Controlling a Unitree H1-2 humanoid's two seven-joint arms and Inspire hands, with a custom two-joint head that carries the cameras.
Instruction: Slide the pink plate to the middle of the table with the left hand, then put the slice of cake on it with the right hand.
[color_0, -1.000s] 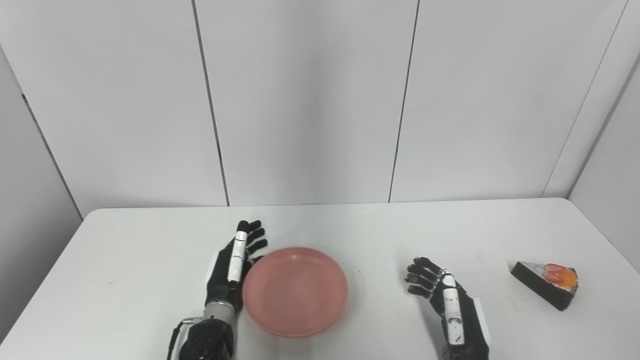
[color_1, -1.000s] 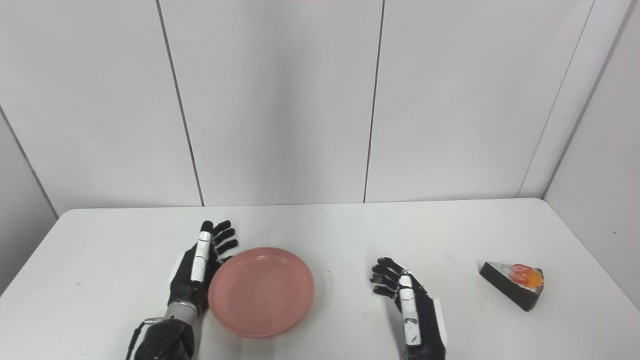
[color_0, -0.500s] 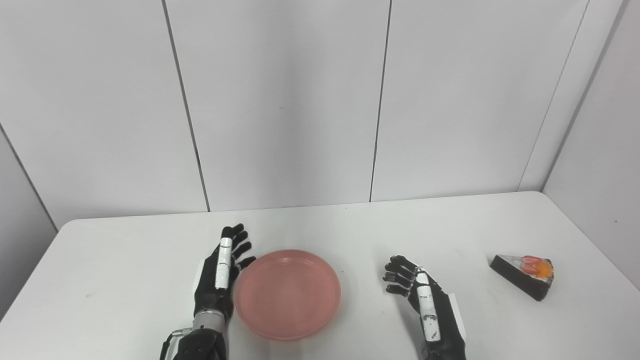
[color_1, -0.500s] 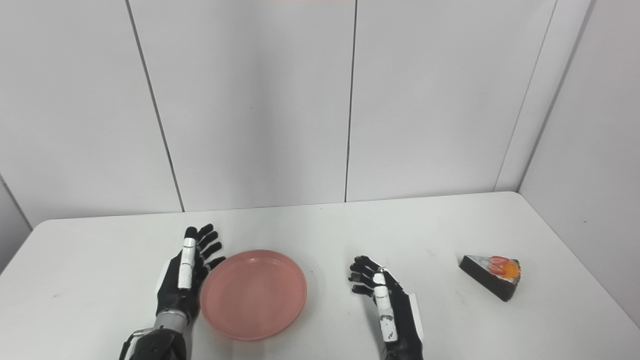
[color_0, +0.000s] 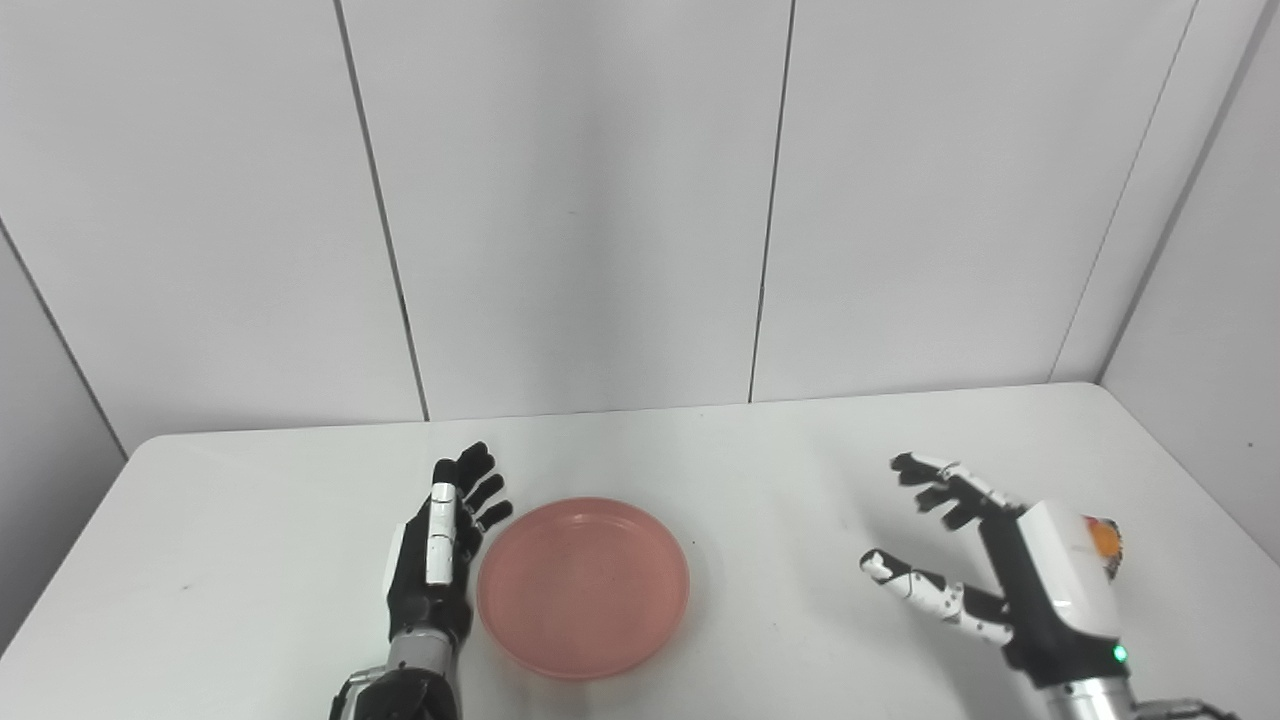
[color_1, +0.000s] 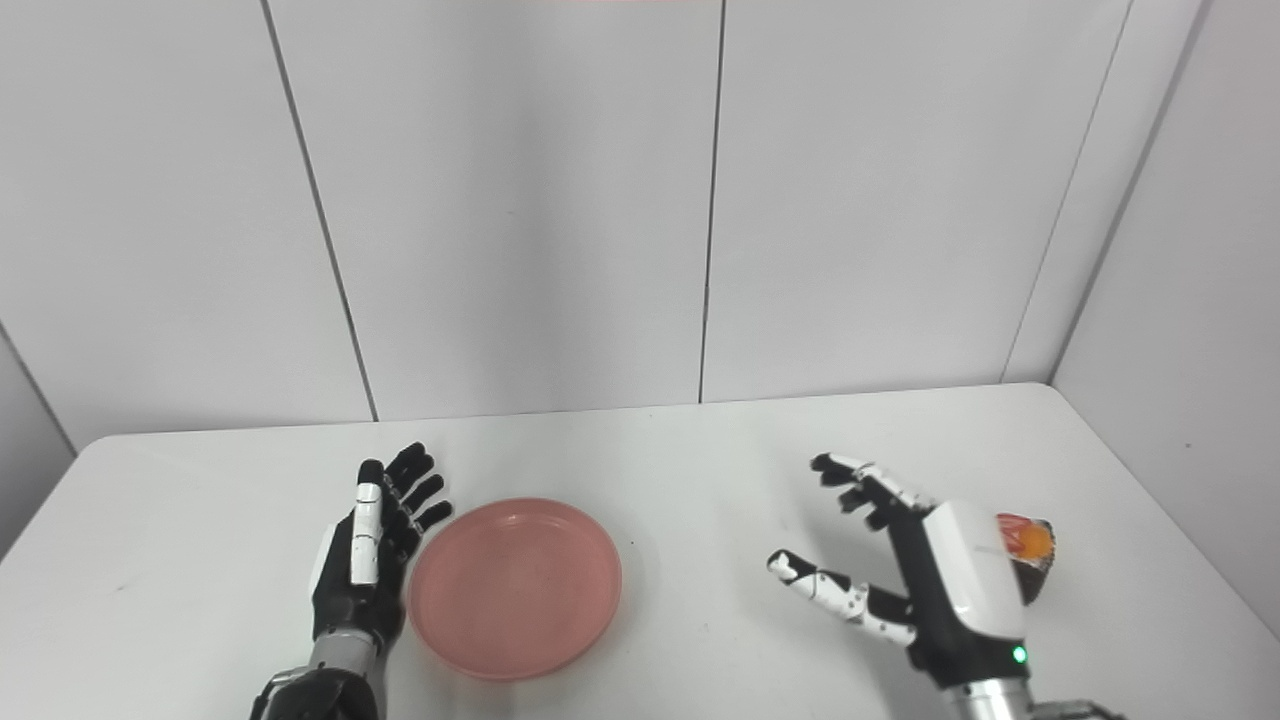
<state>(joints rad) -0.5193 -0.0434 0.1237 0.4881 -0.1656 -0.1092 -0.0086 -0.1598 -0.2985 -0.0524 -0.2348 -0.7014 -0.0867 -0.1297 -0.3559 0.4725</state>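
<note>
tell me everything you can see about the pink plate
The pink plate is round and shallow with a low raised rim, smooth and plastic-looking, and nothing lies on it. It sits flat on the white table, near the front edge and left of centre. The left robot hand stands open right beside its left rim; whether they touch is unclear.

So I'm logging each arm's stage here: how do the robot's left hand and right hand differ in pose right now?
The left hand lies low and flat on its edge beside the round pink plate; the right hand is raised near the dark cake slice, which it partly hides. The left hand's fingers are straight and fanned apart; the right hand's are spread and curled, thumb out. Both hold nothing.
</note>
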